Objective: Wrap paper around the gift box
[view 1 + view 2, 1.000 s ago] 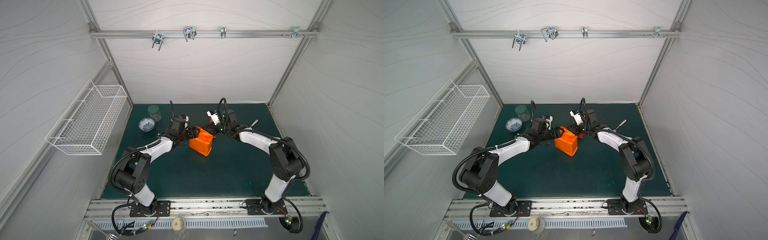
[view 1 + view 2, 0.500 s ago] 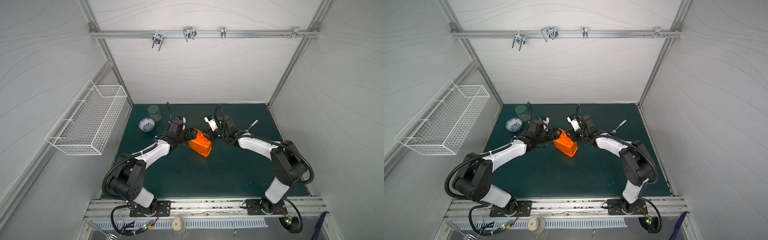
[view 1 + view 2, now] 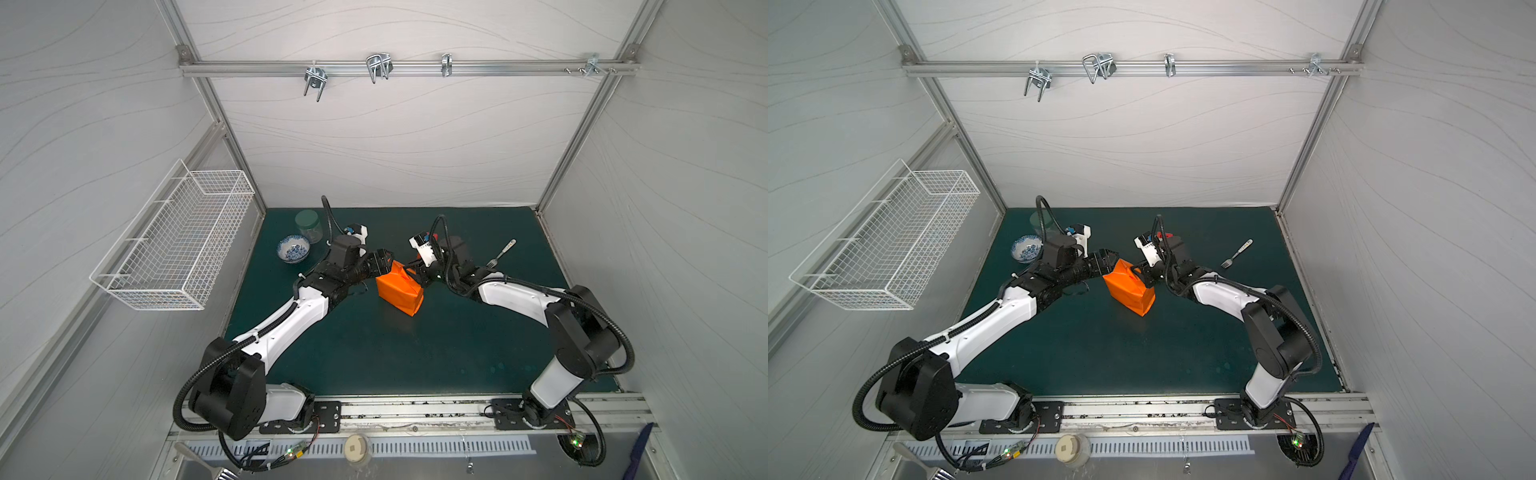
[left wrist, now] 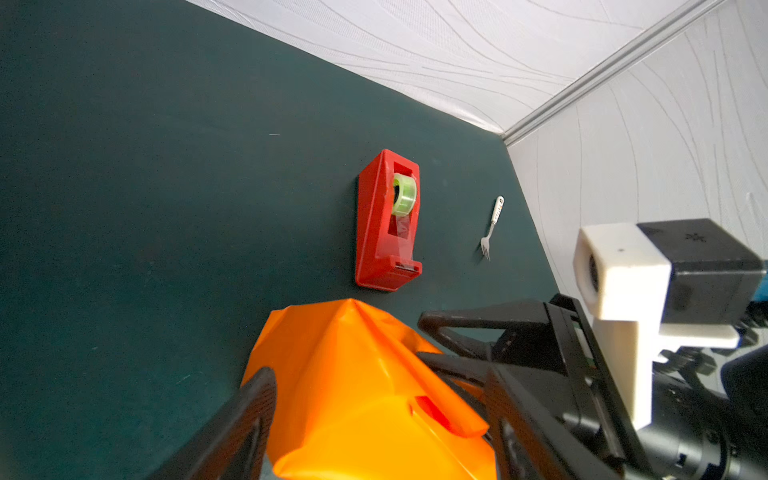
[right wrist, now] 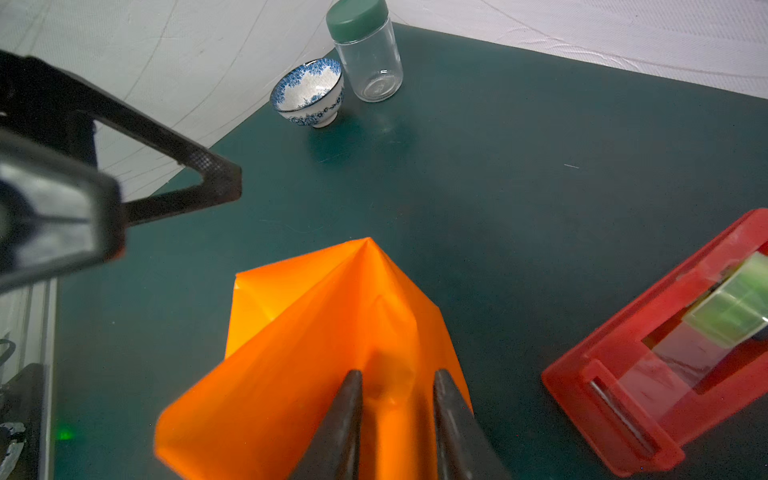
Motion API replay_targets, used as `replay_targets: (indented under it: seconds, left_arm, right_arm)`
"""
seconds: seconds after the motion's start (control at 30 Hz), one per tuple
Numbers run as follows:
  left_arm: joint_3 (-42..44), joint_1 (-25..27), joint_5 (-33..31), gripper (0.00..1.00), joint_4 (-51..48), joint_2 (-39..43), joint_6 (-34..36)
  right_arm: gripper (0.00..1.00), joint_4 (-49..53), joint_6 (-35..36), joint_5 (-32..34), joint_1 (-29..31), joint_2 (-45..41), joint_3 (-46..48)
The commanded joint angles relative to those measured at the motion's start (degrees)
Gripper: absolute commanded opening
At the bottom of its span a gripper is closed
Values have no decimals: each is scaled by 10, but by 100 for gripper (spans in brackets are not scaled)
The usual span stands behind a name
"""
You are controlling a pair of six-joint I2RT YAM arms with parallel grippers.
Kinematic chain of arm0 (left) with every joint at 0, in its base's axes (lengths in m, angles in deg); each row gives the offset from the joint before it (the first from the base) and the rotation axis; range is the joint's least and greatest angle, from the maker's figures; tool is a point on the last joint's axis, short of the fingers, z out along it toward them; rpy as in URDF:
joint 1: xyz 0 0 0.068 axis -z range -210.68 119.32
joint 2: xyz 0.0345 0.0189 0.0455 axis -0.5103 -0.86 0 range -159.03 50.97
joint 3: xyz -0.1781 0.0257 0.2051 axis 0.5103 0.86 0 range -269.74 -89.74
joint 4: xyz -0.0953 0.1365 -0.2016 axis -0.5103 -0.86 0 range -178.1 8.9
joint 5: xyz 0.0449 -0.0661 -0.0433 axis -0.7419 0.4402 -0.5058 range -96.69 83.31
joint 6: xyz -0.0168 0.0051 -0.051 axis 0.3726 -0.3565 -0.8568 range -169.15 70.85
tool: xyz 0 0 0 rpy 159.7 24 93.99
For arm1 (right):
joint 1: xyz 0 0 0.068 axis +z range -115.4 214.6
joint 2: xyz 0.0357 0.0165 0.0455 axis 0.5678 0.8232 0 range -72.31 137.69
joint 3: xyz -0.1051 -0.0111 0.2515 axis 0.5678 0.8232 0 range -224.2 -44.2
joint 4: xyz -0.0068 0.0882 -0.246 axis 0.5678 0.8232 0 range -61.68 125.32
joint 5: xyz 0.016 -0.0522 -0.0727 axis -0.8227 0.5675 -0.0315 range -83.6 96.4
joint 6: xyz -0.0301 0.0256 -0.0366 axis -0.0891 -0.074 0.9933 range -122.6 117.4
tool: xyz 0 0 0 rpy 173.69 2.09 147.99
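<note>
The orange paper (image 3: 399, 291) (image 3: 1129, 291) is folded round the gift box, which is hidden inside, and the parcel stands tilted on the green mat. My left gripper (image 3: 384, 266) (image 3: 1108, 259) (image 4: 376, 382) is open, its jaws standing wide on either side of the parcel's left end, close against the paper (image 4: 353, 407). My right gripper (image 3: 415, 276) (image 3: 1142, 274) (image 5: 397, 376) is shut on a raised fold of the paper (image 5: 311, 332) at the parcel's right end.
A red tape dispenser (image 4: 378, 232) (image 5: 648, 395) lies just behind the parcel, and a fork (image 3: 500, 253) (image 4: 492, 226) to its right. A blue-patterned bowl (image 3: 294, 249) (image 5: 309, 93) and a green-lidded jar (image 3: 308, 226) (image 5: 368, 54) stand at back left. A wire basket (image 3: 174, 245) hangs on the left wall.
Both arms still reach in towards the parcel. The right wrist has shifted left. The parcel has barely moved.
</note>
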Motion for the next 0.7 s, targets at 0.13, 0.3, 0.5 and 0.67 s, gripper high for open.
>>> replay_targets:
  seconds: [0.13, 0.3, 0.5, 0.67]
  left_arm:
    - [-84, 9, 23, 80, -30, -89, 22]
    - [-92, 9, 37, 77, -41, -125, 30]
    - [-47, 9, 24, 76, -38, -106, 38]
    - [-31, 9, 4, 77, -57, -105, 58]
  right_arm:
    - [30, 7, 14, 7, 6, -12, 12]
    - [31, 5, 15, 12, 6, -12, 13]
    - [31, 10, 17, 18, 5, -13, 6]
    - [31, 23, 21, 22, 5, -16, -1]
